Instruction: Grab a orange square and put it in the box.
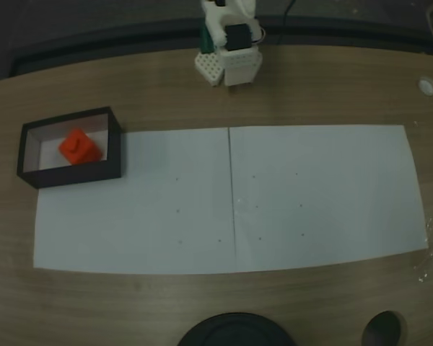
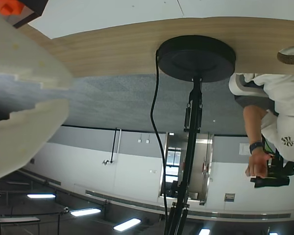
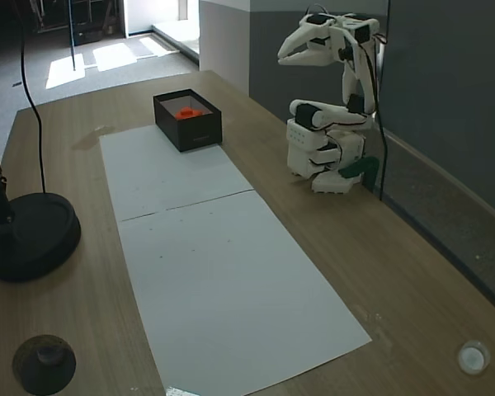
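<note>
In a fixed view the orange square [image 1: 80, 147] lies inside the box [image 1: 114, 146], the wrist view catches it [image 2: 9, 6] at the corner, and another fixed view shows the gripper [image 3: 287, 56] raised, closed and empty, so the task looks finished.

1. This looks like an office or lab floor in an institutional building, set up for robot recording.
2. The wood-grain tabletop [image 3: 313, 247] is long and curved, like a meeting table, and stands against a grey partition wall [image 3: 445, 99].
3. White paper sheets [image 1: 310, 194] cover its middle as a marked work area.
4. A round black stand base [image 3: 29, 235] with a pole and cable sits on the tabletop.
5. The wrist view shows grey carpet [image 2: 112, 103], ceiling strip lights [image 2: 85, 212], a glazed doorway [image 2: 179, 166], and a person [image 2: 274, 117] holding a device.
6. A small white robot arm [image 3: 330, 140] is mounted at the table edge.
</note>
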